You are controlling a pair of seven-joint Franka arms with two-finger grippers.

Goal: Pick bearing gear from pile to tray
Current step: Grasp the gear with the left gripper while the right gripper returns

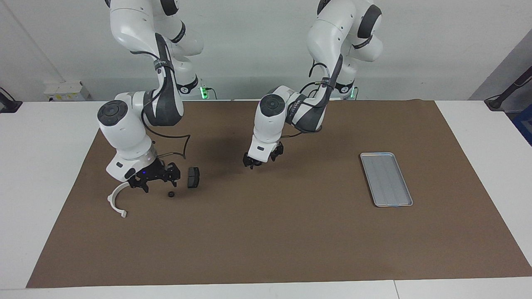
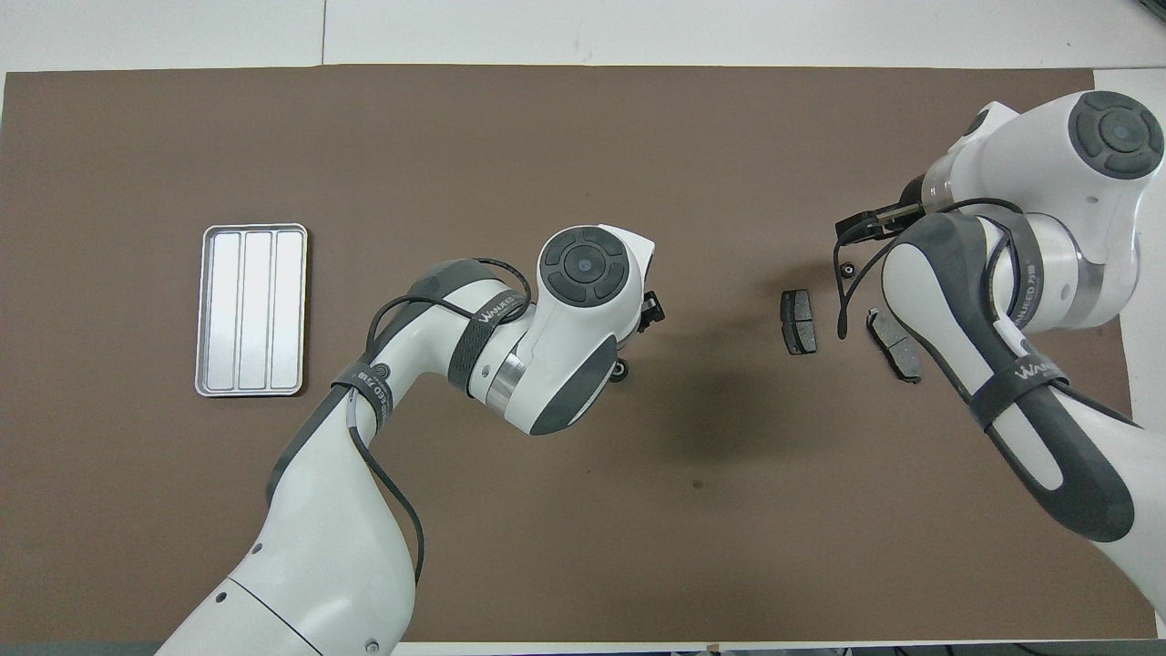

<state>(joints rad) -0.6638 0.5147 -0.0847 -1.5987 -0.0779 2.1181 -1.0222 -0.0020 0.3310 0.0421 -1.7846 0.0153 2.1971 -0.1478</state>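
Hovering low over the middle of the brown mat [image 1: 266,232], the left end effector [image 1: 258,161] stands with fingers spread and nothing in them — it hides the black bearing gear [image 2: 620,368] in the facing view; only an edge shows overhead under the wrist.

Right end effector [image 1: 154,177]: fingers apart, empty, low over the pile at the right arm's end of the table [image 1: 37,166].

Pile items:
- white curved arc [image 1: 117,200], hidden overhead by the arm
- dark pad [image 1: 193,177]
- second dark pad [image 2: 894,344], masked in the facing view by the end effector
- tiny black round piece [image 1: 171,194], detail too small to read

Tray [image 1: 386,179] — well apart, toward the left arm's end, holding nothing.
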